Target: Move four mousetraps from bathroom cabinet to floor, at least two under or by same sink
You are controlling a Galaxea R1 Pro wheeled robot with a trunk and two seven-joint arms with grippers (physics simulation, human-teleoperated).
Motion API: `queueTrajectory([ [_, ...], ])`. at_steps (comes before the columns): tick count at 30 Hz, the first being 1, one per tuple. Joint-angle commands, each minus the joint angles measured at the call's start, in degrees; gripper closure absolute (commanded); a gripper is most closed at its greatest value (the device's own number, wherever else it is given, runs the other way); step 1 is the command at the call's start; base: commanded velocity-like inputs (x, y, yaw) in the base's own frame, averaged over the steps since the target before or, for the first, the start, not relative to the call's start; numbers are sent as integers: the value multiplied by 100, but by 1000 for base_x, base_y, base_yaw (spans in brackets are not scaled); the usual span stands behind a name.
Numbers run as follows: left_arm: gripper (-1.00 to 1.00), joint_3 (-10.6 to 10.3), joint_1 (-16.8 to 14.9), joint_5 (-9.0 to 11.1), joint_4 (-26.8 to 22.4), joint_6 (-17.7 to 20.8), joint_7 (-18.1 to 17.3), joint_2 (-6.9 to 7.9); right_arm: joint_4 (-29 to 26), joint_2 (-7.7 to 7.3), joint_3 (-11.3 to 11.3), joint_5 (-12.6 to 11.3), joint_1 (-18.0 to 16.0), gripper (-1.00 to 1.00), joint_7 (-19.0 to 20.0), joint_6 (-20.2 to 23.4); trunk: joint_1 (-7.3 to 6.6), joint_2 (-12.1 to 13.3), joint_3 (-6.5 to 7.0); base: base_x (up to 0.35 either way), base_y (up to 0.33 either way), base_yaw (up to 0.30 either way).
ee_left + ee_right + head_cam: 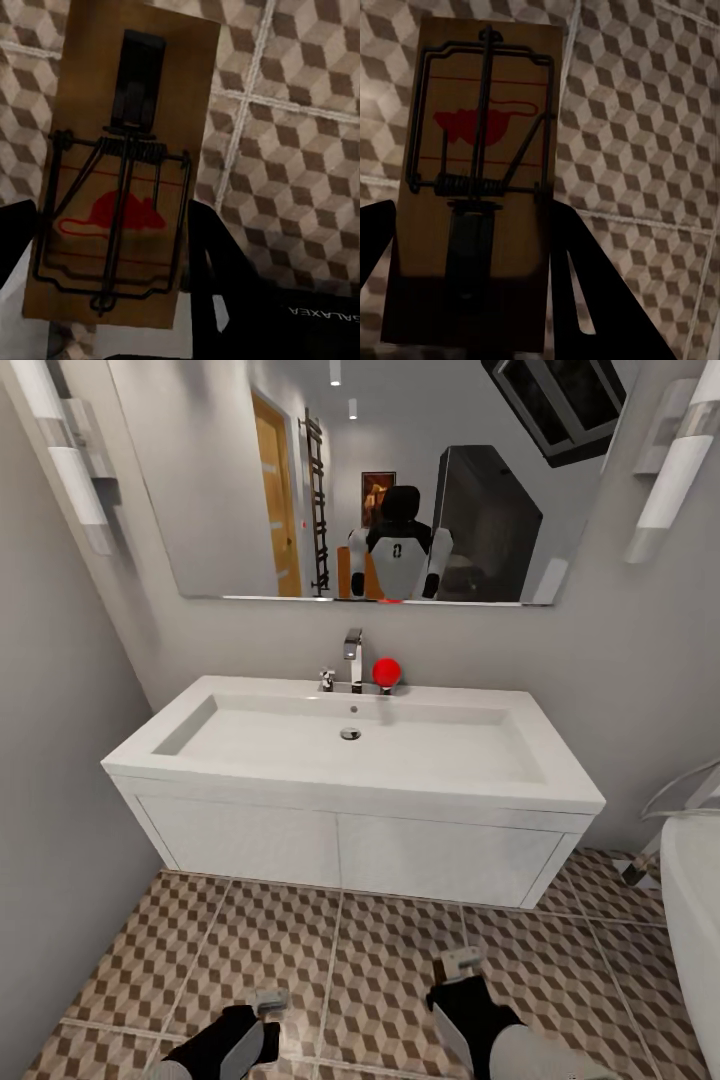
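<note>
From the head camera we face the wide white rectangular sink (350,745) with its chrome tap (353,650), set on a white two-door vanity (340,850) under a large wall mirror (370,470). Before it lies the bathroom floor (330,950) of brown, beige and tan cube-pattern tiles. Our left gripper (268,1002) and right gripper (460,963) hang low over those tiles, just short of the vanity front; from here we cannot tell what they hold. The curved white rim of a bathtub (695,900) crowds the right side, and a plain grey wall (50,760) closes the left.

In the left wrist view, a flat brown wooden mousetrap (120,172) with dark wire spring and a red mouse print sits clamped between the dark fingers (217,262) of the left gripper (112,262), with tiles beneath it.

In the right wrist view, a second brown wooden mousetrap (480,187) is pinched the same way by the right gripper (472,262), fingers (585,277) pressed to its long edges, above the floor.

We judge the step to be setting both traps down by the sink. We should lower each until it lies flat before releasing, and place them close to the vanity foot. Open tile lies between the arms; the right arm should stay clear of the tub, and the vanity's lower edge limits any forward reach.
</note>
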Motion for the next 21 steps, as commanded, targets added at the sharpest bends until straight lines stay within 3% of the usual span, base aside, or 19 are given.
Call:
queueTrajectory([
  [1, 100, -46, -59, 62, -26, 23, 274, 2, 10, -1, 30, 18, -37, 100, -10, 51, 0, -3, -5, 0, 0, 0],
  [5, 100, -46, -208, 62, -41, 22, 663, 2, 25, -2, 27, 11, -90, 100, -9, 51, 0, -3, -5, 0, 0, 0],
  [12, 100, -46, -598, 62, -8, 21, 783, 27, 14, -2, 7, 10, -187, 100, -2, 51, 0, -3, -5, 0, 0, 0],
  [15, 100, -46, -906, 60, 21, 28, 793, 45, 46, -2, -314, 11, -357, 100, 0, 59, 0, -3, -5, 0, 0, 0],
  [21, 100, -46, -1124, 71, 38, 32, 789, 228, 229, -2, -400, 11, -563, 100, 0, 60, 0, -3, -5, 0, 0, 0],
])
